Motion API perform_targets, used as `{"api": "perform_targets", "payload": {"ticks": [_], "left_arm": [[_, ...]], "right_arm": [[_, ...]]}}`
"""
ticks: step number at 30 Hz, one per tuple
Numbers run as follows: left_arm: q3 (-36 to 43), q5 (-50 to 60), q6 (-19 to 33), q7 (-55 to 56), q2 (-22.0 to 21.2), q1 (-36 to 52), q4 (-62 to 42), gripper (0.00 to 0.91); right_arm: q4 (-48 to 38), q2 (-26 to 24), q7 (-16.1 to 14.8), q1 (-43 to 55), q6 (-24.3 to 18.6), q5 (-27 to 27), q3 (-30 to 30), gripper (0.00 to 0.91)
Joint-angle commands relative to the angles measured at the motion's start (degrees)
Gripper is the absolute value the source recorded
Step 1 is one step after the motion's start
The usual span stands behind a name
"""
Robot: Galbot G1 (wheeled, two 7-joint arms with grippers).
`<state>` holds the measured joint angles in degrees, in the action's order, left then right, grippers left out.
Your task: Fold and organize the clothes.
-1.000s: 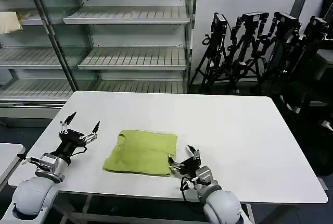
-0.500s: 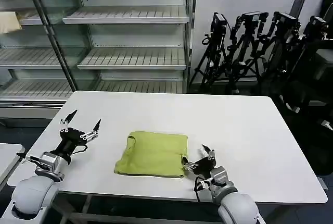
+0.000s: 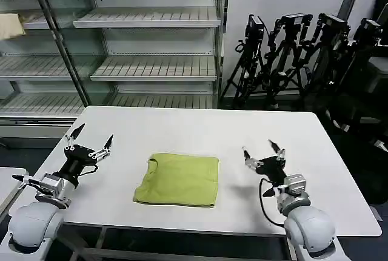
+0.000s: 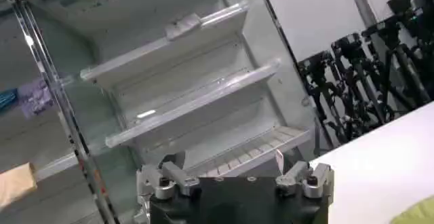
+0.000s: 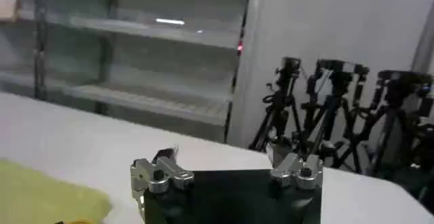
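Head view: folded lime-green T-shirt (image 3: 177, 179) flat on the white table (image 3: 291, 139), left gripper (image 3: 90, 142) well to its left, right gripper (image 3: 262, 152) near its right, both spread wide and empty; left wrist view: shelving rack (image 4: 196, 96); right wrist view: T-shirt corner beside the gripper.

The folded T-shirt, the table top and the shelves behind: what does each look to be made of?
T-shirt: soft matte lime knit, probably cotton; it lies limp in a flat fold with rounded edges. Table: smooth white top, likely laminate or coated board, with a faint sheen. Shelves: pale slatted racks on metal uprights, probably coated metal. Both grippers, left and right, hover open beside the shirt.
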<state>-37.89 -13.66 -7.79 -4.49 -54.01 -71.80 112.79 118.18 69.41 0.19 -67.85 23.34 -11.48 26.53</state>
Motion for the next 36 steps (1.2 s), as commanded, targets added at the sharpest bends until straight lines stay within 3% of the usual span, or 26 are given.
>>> {"api": "perform_targets", "payload": {"ticks": [1, 9, 16, 22, 26, 30, 36], "left_arm": [[0.68, -1.43, 0.24, -0.20, -0.15, 0.70, 0.37, 0.907], [0.57, -1.13, 3.04, -0.07, 0.38, -0.55, 0.42, 0.907], [1.60, -1.24, 3.98, 0.64, 0.87, -0.02, 0.47, 0.907], [2.73, -1.12, 4.17, 0.87, -0.32, -0.19, 1.05, 0.907], [3.54, -0.27, 5.36, 0.75, -1.36, 0.03, 0.63, 0.907], [3.29, -0.25, 6.19, 0.59, -1.09, 0.59, 0.25, 0.907], [2.24, -1.37, 7.39, -2.03, -0.43, -0.04, 0.48, 0.907]], "right_arm": [[-5.29, -0.58, 0.14, 1.96, -5.65, -1.90, 4.83, 0.907], [-2.09, 0.48, 0.03, 1.18, -5.91, -0.86, 3.94, 0.907], [1.57, -0.52, -0.48, -1.29, -5.60, -0.69, 6.91, 0.907], [2.81, -1.20, -1.27, -2.66, -4.19, 3.39, 9.64, 0.907], [2.76, -0.79, -2.09, -3.07, -5.49, 4.05, 9.78, 0.907], [2.79, -0.77, -4.70, -3.63, -7.59, 8.48, 10.25, 0.907], [2.36, -0.05, -3.84, -3.28, -8.71, 10.55, 9.63, 0.907]]}}
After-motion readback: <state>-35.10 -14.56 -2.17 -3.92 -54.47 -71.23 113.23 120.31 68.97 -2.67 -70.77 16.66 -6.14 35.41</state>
